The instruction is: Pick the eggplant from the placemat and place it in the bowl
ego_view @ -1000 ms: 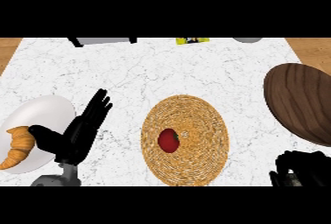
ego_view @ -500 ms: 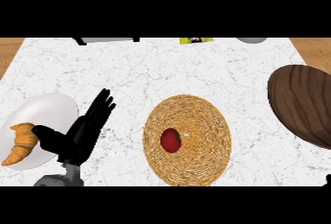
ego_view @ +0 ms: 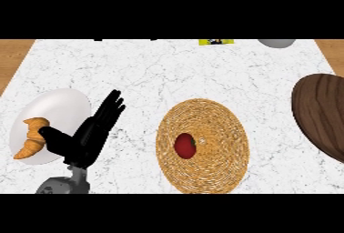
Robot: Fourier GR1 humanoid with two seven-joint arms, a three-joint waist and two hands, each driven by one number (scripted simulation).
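- Marble tabletop [ego_view: 168, 73] under everything; view slid slightly sideways since a second ago.
- Wooden bowl [ego_view: 322, 118] at the right edge, cut off by the frame, apart from the placemat.
- Woven placemat [ego_view: 215, 113] in the middle.
- White plate [ego_view: 60, 107] at left.
- Left robot hand [ego_view: 84, 141] just beside the plate, resting, fingers straight, nothing held; right robot hand gone from the lower right corner, out of view, so probably no reach begun.
- Croissant [ego_view: 32, 139] on the plate.
- Eggplant [ego_view: 184, 144], small, dark red, on the placemat as before: pick not yet done.
- Yellow label [ego_view: 216, 42] at the top edge: writing unreadable.
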